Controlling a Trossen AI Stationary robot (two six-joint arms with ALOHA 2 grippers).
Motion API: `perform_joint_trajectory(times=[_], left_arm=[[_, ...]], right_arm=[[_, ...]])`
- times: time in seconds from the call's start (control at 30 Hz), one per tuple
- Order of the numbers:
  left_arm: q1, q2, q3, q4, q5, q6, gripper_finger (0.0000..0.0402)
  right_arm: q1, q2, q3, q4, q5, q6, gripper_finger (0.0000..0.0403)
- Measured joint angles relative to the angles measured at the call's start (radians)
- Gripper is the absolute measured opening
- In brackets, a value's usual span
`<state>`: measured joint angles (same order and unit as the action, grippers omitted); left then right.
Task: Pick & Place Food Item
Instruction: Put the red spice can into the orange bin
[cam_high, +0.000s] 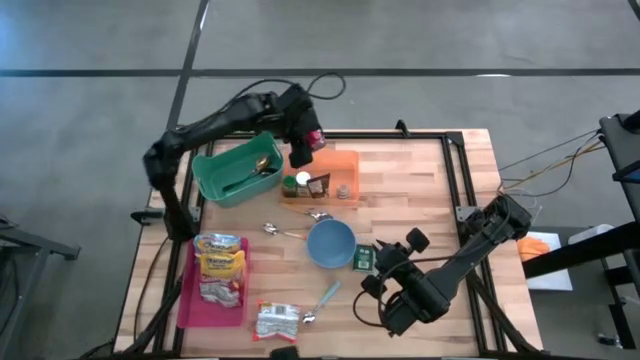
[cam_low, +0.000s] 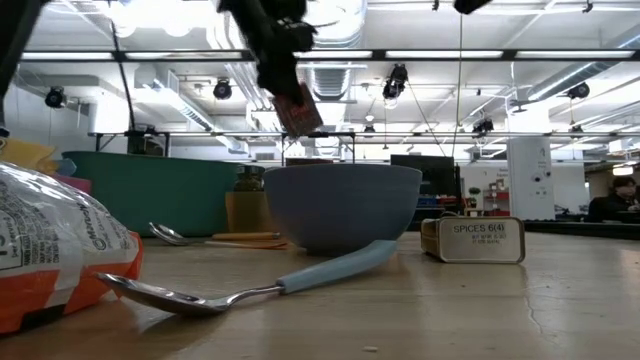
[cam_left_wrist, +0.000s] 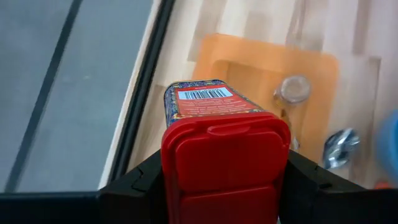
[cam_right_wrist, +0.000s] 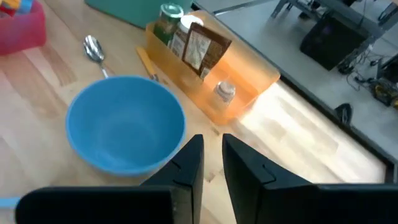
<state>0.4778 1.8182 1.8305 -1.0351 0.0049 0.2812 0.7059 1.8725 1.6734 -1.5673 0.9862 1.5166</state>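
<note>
On the small green tin (cam_low: 472, 241) standing on the table beside the blue bowl (cam_high: 331, 243) I can read "SPICES". My left gripper (cam_high: 303, 148) is clamped on a spice container (cam_left_wrist: 214, 130) with a red flip lid and a barcode label on a dark patterned body; I hold it in the air above the orange tray (cam_high: 344, 166), where small jars stand. My right gripper (cam_right_wrist: 212, 163) hangs near the bowl with its fingers (cam_right_wrist: 189, 165) nearly together, a narrow gap between them, holding nothing.

Left hand (cam_high: 303, 140) holding red-capped container (cam_high: 312, 137) over orange tray (cam_high: 345, 165), blue bowl (cam_high: 331, 243) mid-table, right hand (cam_high: 385, 262) beside spice tin (cam_high: 362, 258)
</note>
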Motion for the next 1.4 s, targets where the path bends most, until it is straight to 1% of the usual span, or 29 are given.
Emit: perform_joint_trajectory(times=[0.13,0.23,0.37,0.43,0.63,0.8,1.0,1.17,1.4], left_arm=[[0.0,0.116,0.131,-0.077,0.006,0.107,0.0198],[0.009,0.189,0.211,-0.125,0.006,0.138,0.0198],[0.021,0.268,0.276,-0.165,-0.001,0.147,0.0198],[0.026,0.295,0.288,-0.175,0.002,0.165,0.0198],[0.04,0.327,0.265,-0.174,0.006,0.231,0.0198],[0.038,0.331,0.22,-0.159,0.014,0.287,0.0198],[0.04,0.331,0.162,-0.133,0.014,0.301,0.0198],[0.037,0.331,0.111,-0.108,0.022,0.348,0.0198],[0.038,0.331,0.071,-0.097,0.045,0.4,0.0198]], right_arm=[[0.02,0.0,-0.019,0.0,-0.036,0.056,0.0056],[0.031,0.0,-0.025,0.0,-0.049,0.08,0.0056],[0.045,0.0,-0.028,0.003,-0.053,0.104,0.0056],[0.049,0.0,-0.028,0.003,-0.057,0.126,0.0056],[0.051,0.0,-0.029,0.007,-0.072,0.137,0.0056],[0.051,0.0,-0.037,0.009,-0.071,0.141,0.0056],[0.049,0.0,-0.05,0.011,-0.071,0.141,0.0056],[0.049,0.0,-0.052,0.014,-0.071,0.141,0.0056],[0.048,0.0,-0.053,0.019,-0.071,0.141,0.0056]])
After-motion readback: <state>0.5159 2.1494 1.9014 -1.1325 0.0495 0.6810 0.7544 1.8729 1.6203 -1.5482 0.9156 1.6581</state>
